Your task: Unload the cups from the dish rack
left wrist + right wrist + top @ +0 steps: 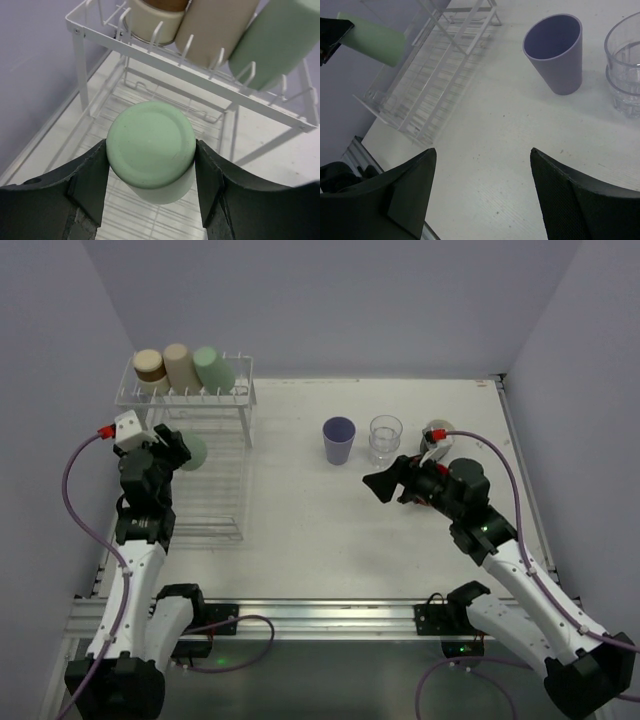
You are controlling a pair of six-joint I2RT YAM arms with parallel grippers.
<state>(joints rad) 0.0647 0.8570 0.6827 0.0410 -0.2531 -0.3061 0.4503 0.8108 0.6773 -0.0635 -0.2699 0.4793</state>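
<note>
My left gripper (151,151) is shut on a pale green cup (150,150), its base toward the camera, held above the flat grid of the white dish rack (150,56). From above, that gripper (178,453) and cup (196,452) hang over the rack's base (215,502). On the raised shelf lie a tan-brown cup (150,365), a beige cup (181,365) and a green cup (213,367). A purple cup (338,440) and a clear glass cup (385,437) stand upright on the table. My right gripper (385,483) is open and empty over the table, near them.
Another cup (437,430), dark with a pale rim, sits behind my right wrist, partly hidden. In the right wrist view the purple cup (557,50) and clear glass (626,65) stand ahead of the gripper (482,152), with the rack (435,70) at the left.
</note>
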